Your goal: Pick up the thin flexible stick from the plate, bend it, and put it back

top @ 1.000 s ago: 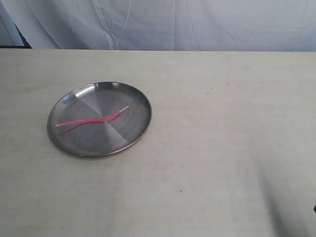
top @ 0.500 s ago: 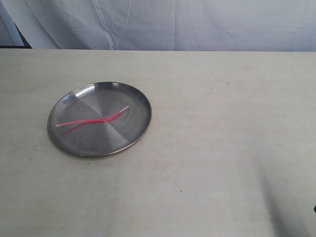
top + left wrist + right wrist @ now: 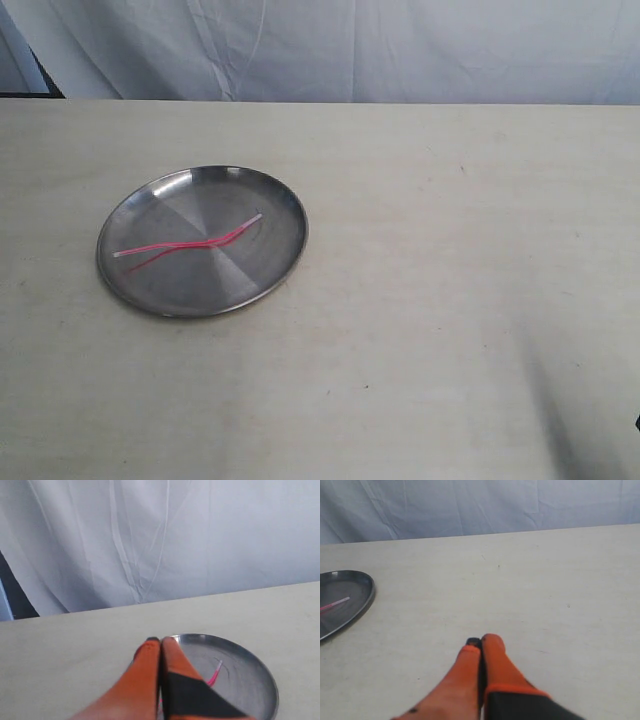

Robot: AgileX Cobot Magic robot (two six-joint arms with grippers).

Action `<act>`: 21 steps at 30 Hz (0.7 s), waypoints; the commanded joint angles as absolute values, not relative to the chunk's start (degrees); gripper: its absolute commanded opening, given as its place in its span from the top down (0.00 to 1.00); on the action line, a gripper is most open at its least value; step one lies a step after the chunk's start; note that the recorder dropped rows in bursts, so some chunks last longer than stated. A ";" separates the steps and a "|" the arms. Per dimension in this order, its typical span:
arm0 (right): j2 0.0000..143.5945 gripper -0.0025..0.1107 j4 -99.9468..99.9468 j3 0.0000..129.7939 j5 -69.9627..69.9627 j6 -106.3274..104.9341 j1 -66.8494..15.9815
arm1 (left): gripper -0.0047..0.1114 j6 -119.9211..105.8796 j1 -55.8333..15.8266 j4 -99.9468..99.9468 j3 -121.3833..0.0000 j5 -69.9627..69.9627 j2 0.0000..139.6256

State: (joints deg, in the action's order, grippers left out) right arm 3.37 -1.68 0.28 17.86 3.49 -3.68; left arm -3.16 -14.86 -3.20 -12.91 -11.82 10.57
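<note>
Thin flexible stick [image 3: 190, 242] spans the plate [image 3: 178, 197] sideways; left pincer [image 3: 160, 641], right pincer [image 3: 481, 641] both together.

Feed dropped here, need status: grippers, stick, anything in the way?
Left gripper shut, empty. Right gripper shut, empty. Thin flexible stick lying in the plate, untouched. Nothing over it.

Flat light, grainy — sheen on plate [image 3: 185, 288]

backdrop: creased white cloth [image 3: 400, 50]; surface: pale beige table [image 3: 450, 300]; light: soft
</note>
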 commanded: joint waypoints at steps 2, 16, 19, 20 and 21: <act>3.21 0.99 -1.78 0.00 17.34 3.19 -3.38 | 0.96 2.30 -14.25 -3.62 -6.20 -7.92 6.70; 3.21 0.99 -1.78 0.00 17.49 3.19 -3.38 | 0.96 2.59 -14.25 -4.08 0.00 -11.11 2.37; 3.21 0.99 -1.78 0.00 17.49 3.19 -3.38 | 0.96 2.59 -14.25 -3.83 0.00 -11.97 0.60; 3.21 0.99 -1.78 0.00 17.49 3.19 -3.38 | 0.96 2.59 -14.25 -3.83 0.00 -11.60 0.06; 3.21 0.99 -1.78 0.00 17.49 3.19 -3.38 | 0.96 2.59 -14.25 -3.06 0.00 -11.33 0.00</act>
